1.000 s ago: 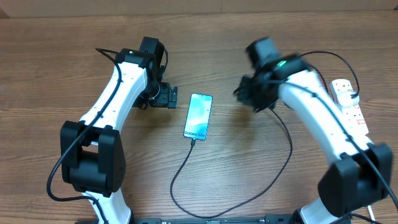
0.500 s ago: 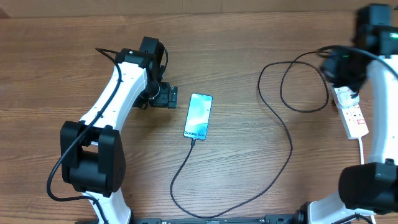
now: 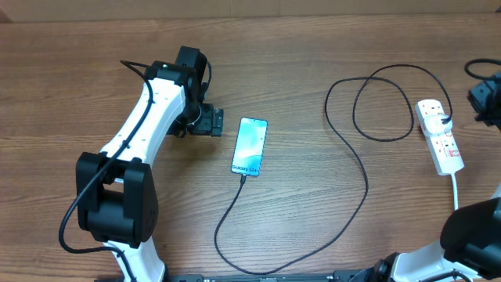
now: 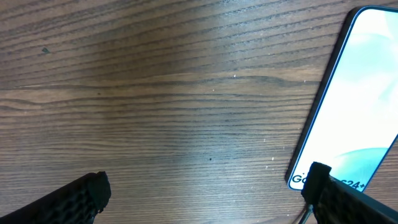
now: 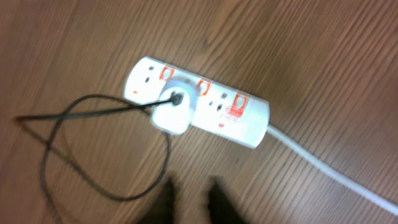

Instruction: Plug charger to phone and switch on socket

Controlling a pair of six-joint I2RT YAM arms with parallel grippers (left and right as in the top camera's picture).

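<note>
The phone (image 3: 250, 146) lies flat mid-table with its light-blue screen up; its lower corner also shows in the left wrist view (image 4: 357, 93). The charger, a thin black cable (image 3: 365, 182), runs from the phone's near end, loops across the table and ends in a white plug (image 5: 174, 109) seated in the socket (image 3: 440, 135). The socket (image 5: 214, 106) is a white strip with red switches. My left gripper (image 3: 213, 123) is wide open just left of the phone, its fingers (image 4: 78, 199) holding nothing. My right gripper (image 5: 193, 202), blurred, hovers near the socket with a narrow gap and nothing in it.
The socket's thick white cord (image 3: 455, 186) runs toward the near right edge and shows in the right wrist view (image 5: 323, 163). A loop of black cable (image 3: 382, 102) lies left of the socket. My right arm (image 3: 485, 98) sits at the far right edge.
My right arm swung from mid-table out to the far right past the socket, leaving the cable looped on the table. Its jaws have parted slightly. The left arm and phone stayed still.
</note>
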